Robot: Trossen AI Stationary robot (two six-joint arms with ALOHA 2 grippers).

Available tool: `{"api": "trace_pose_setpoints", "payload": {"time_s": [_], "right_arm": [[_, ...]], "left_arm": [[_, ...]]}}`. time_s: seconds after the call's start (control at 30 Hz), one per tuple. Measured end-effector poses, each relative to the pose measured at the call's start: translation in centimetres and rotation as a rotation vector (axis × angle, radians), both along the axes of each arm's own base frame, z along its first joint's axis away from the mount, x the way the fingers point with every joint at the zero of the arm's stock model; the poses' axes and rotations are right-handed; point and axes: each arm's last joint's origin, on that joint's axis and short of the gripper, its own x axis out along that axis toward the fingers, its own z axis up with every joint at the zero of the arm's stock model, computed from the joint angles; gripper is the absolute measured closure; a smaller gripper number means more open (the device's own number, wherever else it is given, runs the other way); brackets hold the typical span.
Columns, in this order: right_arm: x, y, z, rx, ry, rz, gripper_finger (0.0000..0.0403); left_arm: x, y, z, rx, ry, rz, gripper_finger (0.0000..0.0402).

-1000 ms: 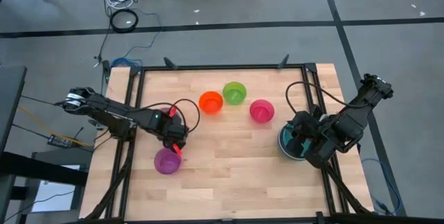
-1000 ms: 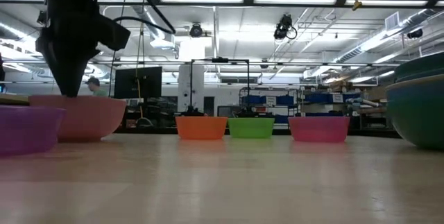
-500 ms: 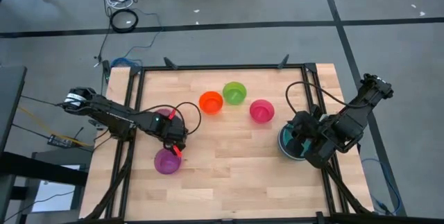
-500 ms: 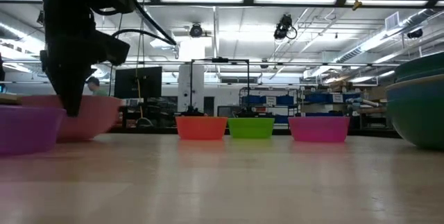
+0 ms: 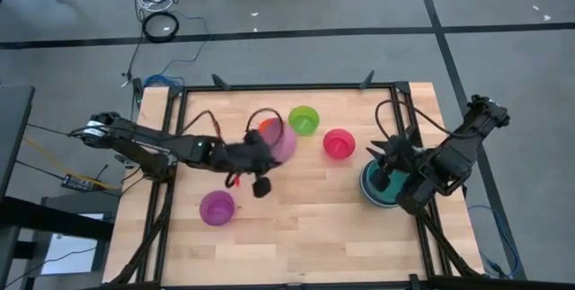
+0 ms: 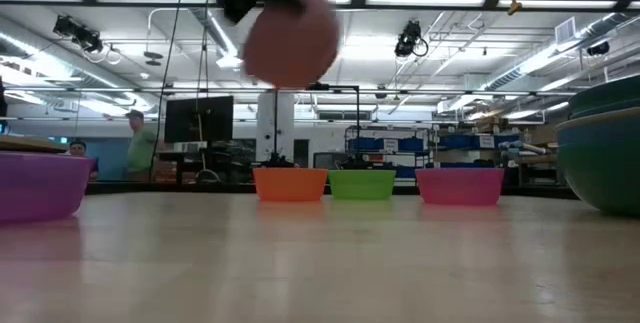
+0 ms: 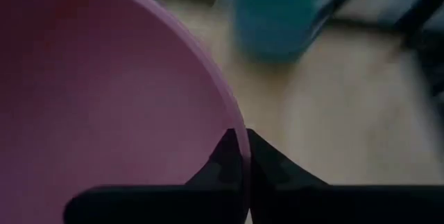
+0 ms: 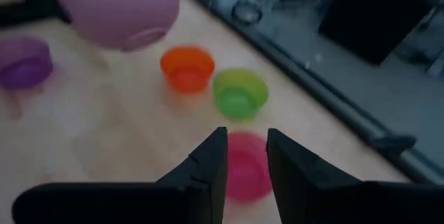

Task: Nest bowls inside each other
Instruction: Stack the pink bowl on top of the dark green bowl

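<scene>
Six bowls show on the wooden table (image 5: 296,227), and most sit apart, so the nesting looks barely begun. The left gripper (image 5: 269,153) pinches the rim of a pale pink bowl (image 5: 281,142), lifted above the orange bowl (image 5: 267,127). Beside these stand a lime bowl (image 5: 304,119) and a magenta bowl (image 5: 339,143), with a purple bowl (image 5: 216,207) alone near the front. At the right edge a teal bowl (image 5: 377,189) appears to be stacked with another. The right gripper (image 5: 393,157) hovers over it, fingers narrowly parted, holding nothing.
</scene>
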Motion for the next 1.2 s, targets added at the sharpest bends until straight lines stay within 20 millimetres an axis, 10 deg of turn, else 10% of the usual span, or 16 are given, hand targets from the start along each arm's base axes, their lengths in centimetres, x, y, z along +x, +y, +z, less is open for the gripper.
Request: {"api": "trace_pose_setpoints", "payload": {"time_s": [0.53, 0.73, 1.2], "right_arm": [[-2.1, 1.3, 5.9, -0.298, -0.345, 0.126, 0.0314], [-2.0, 2.2, 7.6, -0.332, -0.35, 0.165, 0.0314], [-1.8, 3.4, 8.7, -0.38, -0.344, 0.196, 0.0314]], "left_arm": [[14.7, 0.3, 2.4, 0.098, -0.29, -0.409, 0.0397], [20.7, 0.3, 0.1, 0.036, -0.29, -0.543, 0.0397], [25.3, 1.2, -4.9, -0.02, -0.208, -0.501, 0.0397]]}}
